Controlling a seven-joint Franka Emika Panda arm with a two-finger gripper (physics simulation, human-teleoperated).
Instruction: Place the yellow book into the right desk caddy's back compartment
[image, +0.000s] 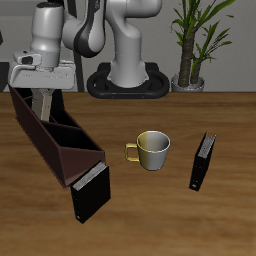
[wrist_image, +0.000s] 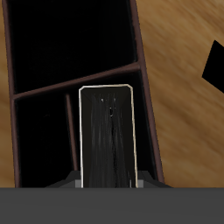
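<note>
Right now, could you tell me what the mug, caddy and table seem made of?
Probably glazed ceramic for the mug: pale, glossy, gold handle. Matte maroon-brown panels on the right desk caddy: wood or plastic, unclear. Visible grain suggests wood for the table.

My arm is built of rounded, glossy white-grey segments with dark grey to black bands at the joints, rising from a flared pale column that stands on a flat black base plate at the far side of the table. Its wrist ends in a boxy light-grey hand housing with a darker strip along it, and below that the gripper carries slim pale grey fingers. In my wrist view I see only a flat grey band of the hand's body and small pale finger tips.
</note>
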